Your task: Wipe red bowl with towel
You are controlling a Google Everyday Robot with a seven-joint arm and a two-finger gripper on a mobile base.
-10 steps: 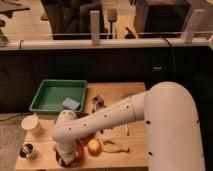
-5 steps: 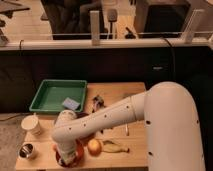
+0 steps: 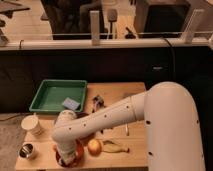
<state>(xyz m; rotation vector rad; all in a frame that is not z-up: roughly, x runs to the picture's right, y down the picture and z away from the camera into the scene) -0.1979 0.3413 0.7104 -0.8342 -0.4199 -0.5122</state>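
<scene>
The red bowl (image 3: 75, 157) sits near the front left edge of the wooden table (image 3: 135, 142), mostly hidden under my arm; only its red-orange rim shows. My gripper (image 3: 66, 150) hangs straight down over the bowl at the end of the white arm (image 3: 105, 120). The towel is hidden below the gripper. A round orange-yellow fruit (image 3: 94, 147) lies just right of the bowl.
A banana peel (image 3: 115, 146) lies right of the fruit. A white paper cup (image 3: 32, 124) and a small metal cup (image 3: 27, 150) stand at the left. A green tray (image 3: 55, 96) holding a blue sponge (image 3: 71, 104) sits at the back left. Dark small items (image 3: 98, 102) lie mid-table.
</scene>
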